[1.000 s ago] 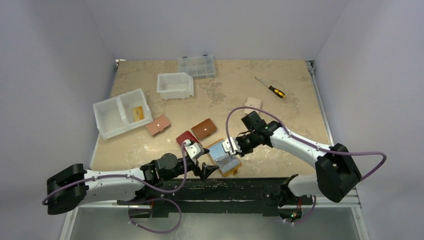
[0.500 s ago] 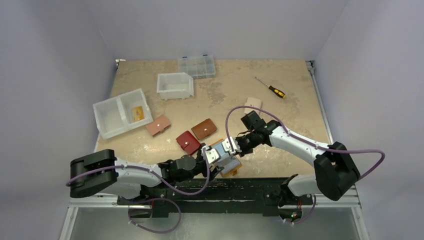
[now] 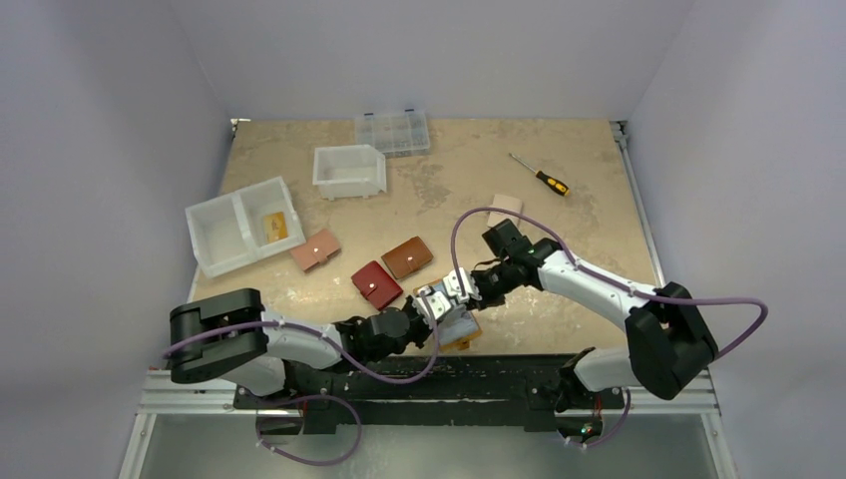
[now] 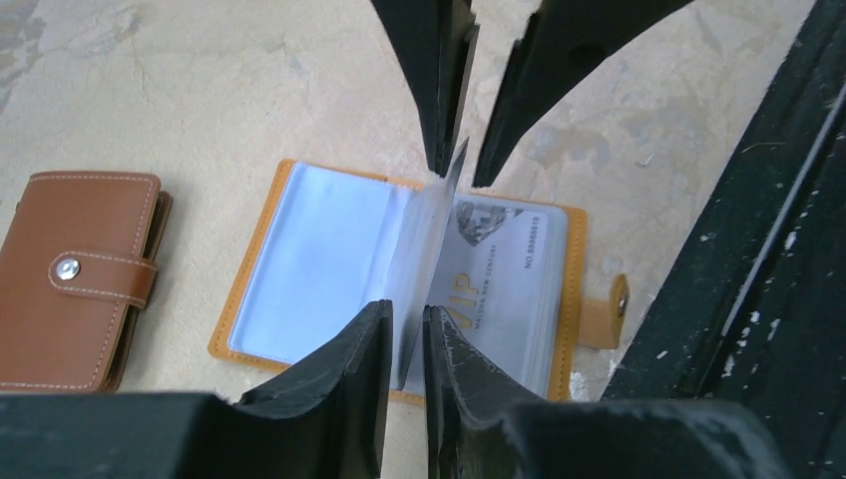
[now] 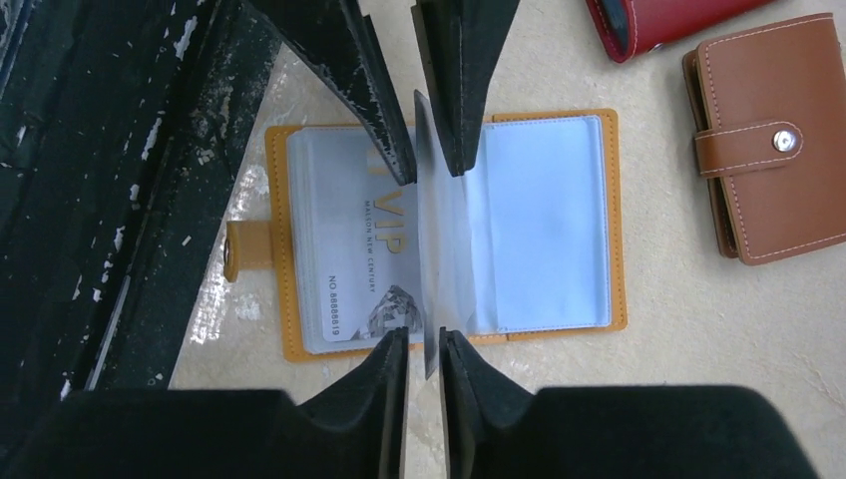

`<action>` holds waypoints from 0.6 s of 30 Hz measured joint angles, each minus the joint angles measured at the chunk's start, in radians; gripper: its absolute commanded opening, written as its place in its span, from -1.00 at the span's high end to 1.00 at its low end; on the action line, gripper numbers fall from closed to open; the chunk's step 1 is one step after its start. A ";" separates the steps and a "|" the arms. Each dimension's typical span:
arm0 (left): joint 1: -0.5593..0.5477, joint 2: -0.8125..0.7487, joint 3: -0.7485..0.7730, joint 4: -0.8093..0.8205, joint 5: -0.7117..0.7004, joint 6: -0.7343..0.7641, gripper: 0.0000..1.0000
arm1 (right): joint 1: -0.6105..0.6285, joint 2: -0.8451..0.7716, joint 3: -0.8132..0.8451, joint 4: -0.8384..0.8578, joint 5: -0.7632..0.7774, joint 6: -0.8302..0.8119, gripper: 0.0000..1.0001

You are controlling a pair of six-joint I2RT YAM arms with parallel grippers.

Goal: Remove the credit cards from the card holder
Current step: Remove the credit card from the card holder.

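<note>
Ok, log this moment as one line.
card holder open flat | left gripper and right gripper slightly open around upright clear sleeve | VIP card in pocket

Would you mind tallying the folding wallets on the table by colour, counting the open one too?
Mustard-yellow card holder, open: 1
Dark red wallet: 1
Brown wallet: 1
Pink wallet: 1
Pale beige wallet, small and far off: 1
Total: 5

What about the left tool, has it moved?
Yes. The left tool slid right, away from the dark red leather wallet, over the mustard-yellow leather card holder.
</note>
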 measured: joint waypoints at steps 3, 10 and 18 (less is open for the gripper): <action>0.000 0.013 0.002 -0.019 -0.023 -0.011 0.59 | -0.018 -0.006 0.000 0.000 -0.018 0.018 0.34; 0.036 0.015 0.009 -0.088 -0.011 -0.084 0.46 | -0.072 -0.072 0.000 -0.003 -0.053 0.045 0.11; 0.126 0.027 0.084 -0.174 0.139 -0.138 0.18 | -0.101 -0.093 0.014 -0.026 -0.079 0.075 0.04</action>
